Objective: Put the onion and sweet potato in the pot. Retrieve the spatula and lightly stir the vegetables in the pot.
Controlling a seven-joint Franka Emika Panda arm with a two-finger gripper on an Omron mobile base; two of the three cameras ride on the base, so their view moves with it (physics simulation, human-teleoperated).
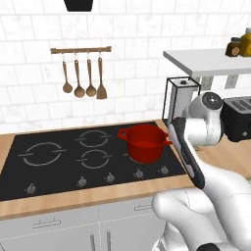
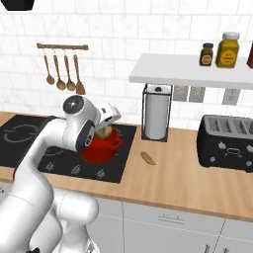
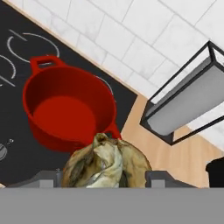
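Observation:
The glossy red pot (image 1: 144,143) (image 2: 97,153) (image 3: 65,116) stands empty on the right front burner. My gripper (image 2: 106,123) (image 3: 104,177) hovers just above the pot's right rim, shut on the papery brown onion (image 2: 104,132) (image 3: 105,164), which sits between the two fingers. The sweet potato (image 2: 147,158) lies on the wooden counter to the right of the cooktop. On the wall rail, at the right end of the row of wooden utensils, hangs the spatula (image 1: 101,89) (image 2: 79,87).
The black cooktop (image 1: 54,159) takes up the left of the counter. A wire paper towel holder (image 2: 156,118) stands just right of the pot, and a black toaster (image 2: 230,143) further right. A white shelf (image 2: 192,73) with jars hangs above them.

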